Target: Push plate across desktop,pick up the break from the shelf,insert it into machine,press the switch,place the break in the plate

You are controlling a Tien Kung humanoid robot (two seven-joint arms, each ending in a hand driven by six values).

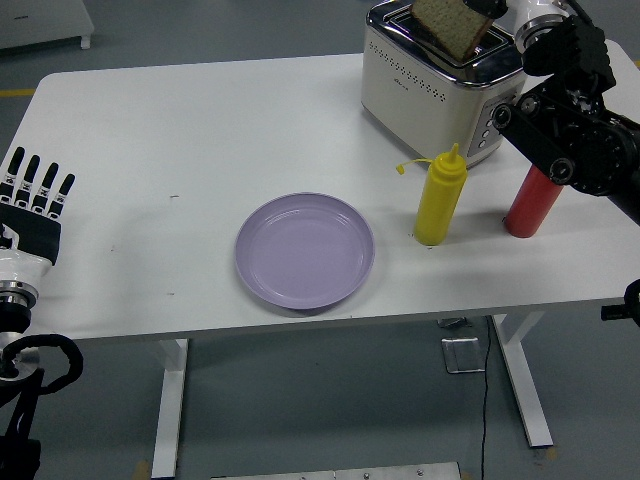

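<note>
one lilac plate (305, 250) is lying bare at centre; one bread slice (447, 27) is hanging over the toaster (440, 80) at one o'clock, gripped by the right hand (500, 8); two bottles at three; left hand (32, 205) is resting fingers-straight at nine.

toaster (440, 75): shiny metal | plate (304, 250): smooth, glossy | table (200, 130): matt white

Black jointed right arm (575, 150) w/ round bolts, left hand (30, 205) black-white fingers
</note>
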